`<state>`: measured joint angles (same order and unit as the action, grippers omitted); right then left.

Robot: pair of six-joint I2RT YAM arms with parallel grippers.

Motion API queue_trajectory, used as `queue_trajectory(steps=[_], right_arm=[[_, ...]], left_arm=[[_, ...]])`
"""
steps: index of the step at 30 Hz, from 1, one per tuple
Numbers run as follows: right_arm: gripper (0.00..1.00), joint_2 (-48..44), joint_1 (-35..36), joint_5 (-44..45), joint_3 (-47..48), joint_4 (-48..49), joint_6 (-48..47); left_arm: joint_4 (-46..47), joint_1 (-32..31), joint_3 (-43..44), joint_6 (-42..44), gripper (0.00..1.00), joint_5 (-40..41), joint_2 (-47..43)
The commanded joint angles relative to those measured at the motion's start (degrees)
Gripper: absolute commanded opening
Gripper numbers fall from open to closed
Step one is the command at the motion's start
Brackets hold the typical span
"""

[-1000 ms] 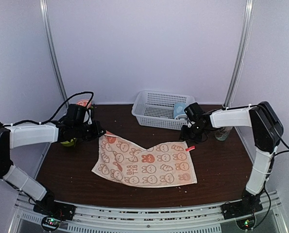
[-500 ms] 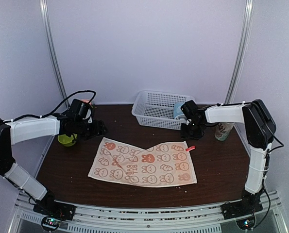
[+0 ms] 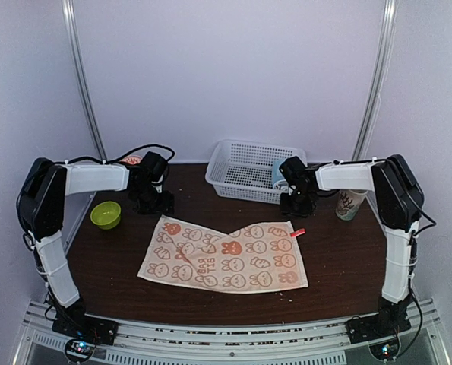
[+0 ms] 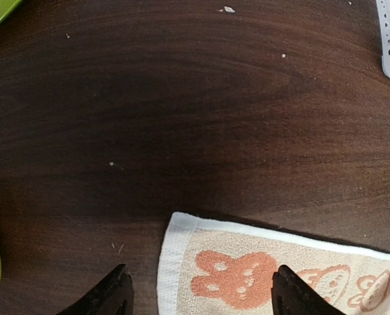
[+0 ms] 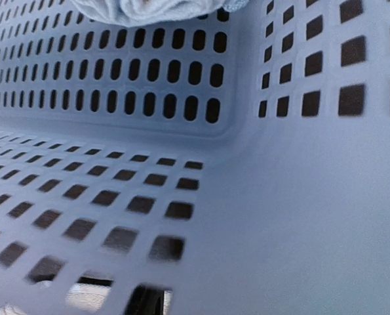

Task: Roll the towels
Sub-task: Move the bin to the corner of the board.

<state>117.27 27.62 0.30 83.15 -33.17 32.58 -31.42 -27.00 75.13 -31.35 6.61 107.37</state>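
Bench [image 3: 332,266]: dark wood, both your arms reach out toward its far half.

Bunny towel [image 3: 229,255]: cream with orange bunnies, spread flat mid-bench, closer to the near edge. There is a shallow dip in its far edge. Not rolled.

Basket [image 3: 244,179]: white and perforated, at the far edge, right of centre.

Blue towel [image 3: 280,173]: bundled in the basket's right end. It is also at the top of the right wrist view [image 5: 155,8].

Bowl [image 3: 106,214]: green, by the left edge, well apart from the bunny towel.

Cup [image 3: 349,204]: near the right edge, just right of the basket.

Left claw [image 3: 156,204]: your left claw sits just past the bunny towel's far-left corner. In the wrist view it is spread wide [image 4: 200,282], with the white-hemmed corner [image 4: 181,230] between the fingers [image 4: 113,295]. You can't tell whether they touch cloth.

Right claw [image 3: 294,201]: it is up against the basket's near wall at the right end. The wrist camera shows mostly basket. The fingers are hidden, so you can't tell if it's spread or pressed together.

Tag [image 3: 297,232]: small and red, at the bunny towel's far-right corner.
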Motion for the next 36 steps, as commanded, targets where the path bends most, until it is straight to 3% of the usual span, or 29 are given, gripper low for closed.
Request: queue_trajectory(steps=[1,13,18,22,27,36], right_arm=[[0.42,1.70,0.24,-0.47,-2.47,-6.48,-0.39],[0.34,-0.46,0.51,-1.22,-6.66,-5.63,1.75],[0.46,-5.17,0.50,-2.50,-10.25,-2.48,3.60],[0.49,-7.14,0.48,-2.95,-10.65,-1.43,4.89],[0.50,-7.13,0.06,-2.52,-8.67,-1.20,4.93],[0.50,0.21,-3.36,-1.73,2.96,-5.29,3.46]], left_arm=[[-1.25,0.25,3.77,1.47,0.74,0.69,0.33],[1.43,0.46,0.46,0.31,0.73,-2.01,-1.29],[2.50,0.49,-1.18,0.18,0.73,-2.75,-3.09],[2.83,0.49,-2.12,-0.06,0.73,-3.34,-3.71],[3.08,0.20,-3.07,-0.46,0.73,-3.46,-4.72],[3.12,-0.19,-4.24,-1.11,0.73,-3.45,-5.68]])
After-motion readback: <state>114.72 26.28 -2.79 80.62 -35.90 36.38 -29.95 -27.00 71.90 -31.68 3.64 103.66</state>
